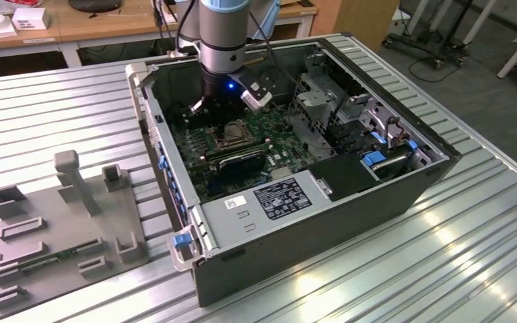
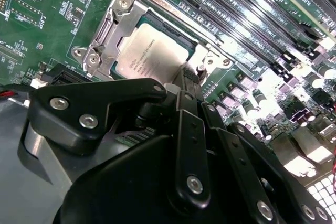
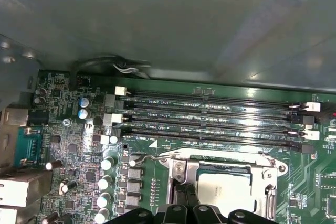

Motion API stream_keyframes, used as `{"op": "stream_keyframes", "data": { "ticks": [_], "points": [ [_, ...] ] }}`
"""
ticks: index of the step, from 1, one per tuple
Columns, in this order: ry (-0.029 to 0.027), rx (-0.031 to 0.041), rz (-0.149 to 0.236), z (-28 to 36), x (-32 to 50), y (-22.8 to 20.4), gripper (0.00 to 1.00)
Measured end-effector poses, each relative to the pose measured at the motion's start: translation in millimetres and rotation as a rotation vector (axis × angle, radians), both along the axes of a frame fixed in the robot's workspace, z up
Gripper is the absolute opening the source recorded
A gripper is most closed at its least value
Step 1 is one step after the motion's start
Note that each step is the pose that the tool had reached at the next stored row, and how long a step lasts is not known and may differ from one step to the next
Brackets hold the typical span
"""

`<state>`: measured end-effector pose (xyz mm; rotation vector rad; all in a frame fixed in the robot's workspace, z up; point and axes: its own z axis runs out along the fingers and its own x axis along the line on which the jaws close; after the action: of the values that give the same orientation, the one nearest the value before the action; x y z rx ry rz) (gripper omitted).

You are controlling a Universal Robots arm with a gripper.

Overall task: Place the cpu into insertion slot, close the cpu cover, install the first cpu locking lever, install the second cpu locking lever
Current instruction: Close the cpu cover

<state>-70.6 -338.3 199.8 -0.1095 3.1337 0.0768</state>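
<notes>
cpu: dull silver-tan square cpu (image 2: pixel 152 56) sat in silvery-rimmed insertion slot (image 2: pixel 167 24), windowed metal cpu cover (image 2: pixel 107 35) lying over it | black end effector (image 2: pixel 189 77): fingers together, gripping nothing, beside cover's edge | risk: tip slipping sideways, gouging green circuit board (image 2: pixel 31 24)

1. This is looking like a robotics lab or workshop.
2. A robot arm (image 1: pixel 227 33) is hanging over an open computer case (image 1: pixel 330 222), which is lying on a ribbed metal table (image 1: pixel 61 108).
3. A grey fixture (image 1: pixel 61 229) is sitting on the table beside the case.
4. Wooden desks (image 1: pixel 106 27) and wheeled stands (image 1: pixel 429 40) are standing behind, on a grey floor (image 1: pixel 501 114).
</notes>
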Motion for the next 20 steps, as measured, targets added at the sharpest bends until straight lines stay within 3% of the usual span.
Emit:
{"op": "stream_keyframes", "data": {
  "ticks": [20],
  "points": [
    [-0.0008, 0.0011, 0.0, -0.4, 0.1, 0.2, 0.1]
  ]
}}
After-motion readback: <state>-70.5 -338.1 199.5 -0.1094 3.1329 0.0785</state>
